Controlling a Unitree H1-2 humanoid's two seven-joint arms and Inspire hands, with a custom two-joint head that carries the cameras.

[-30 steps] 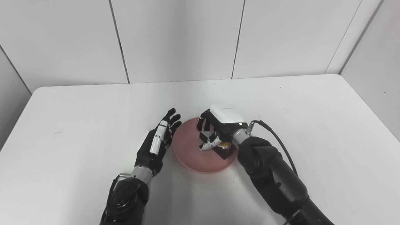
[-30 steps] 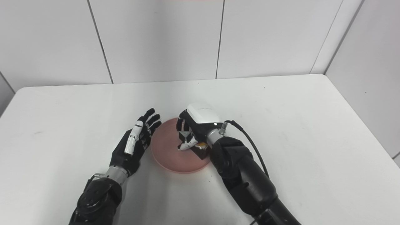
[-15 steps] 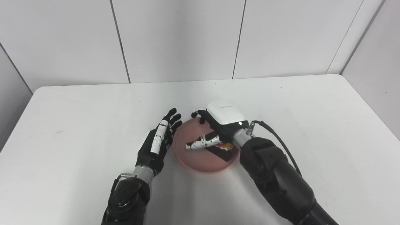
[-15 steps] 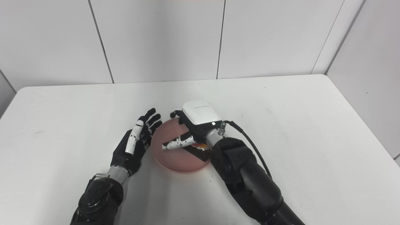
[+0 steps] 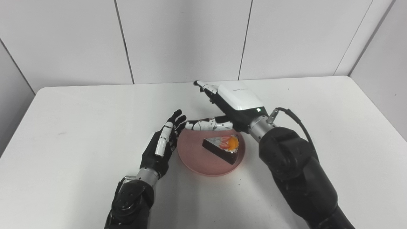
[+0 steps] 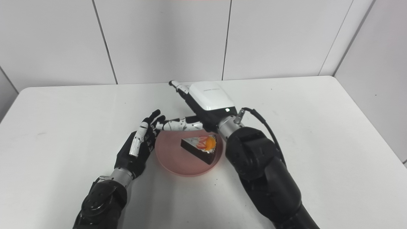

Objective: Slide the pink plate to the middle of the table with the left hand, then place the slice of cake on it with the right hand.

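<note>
The white tabletop [image 5: 79, 127] under pale wall panels carries one slice of cake [image 5: 222, 147] on one pink plate [image 5: 194, 157], at frame centre. My right hand [image 5: 230, 105], spread and empty, hovers just above; I'd lift it straight up, clear of the topping. My left hand [image 5: 162, 144] rests open beside the plate's left rim.

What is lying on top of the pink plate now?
One slice of cake lies on the pink plate, dark with fruit on top. The open right robot hand is above the plate's far rim and hides that part of it.
</note>
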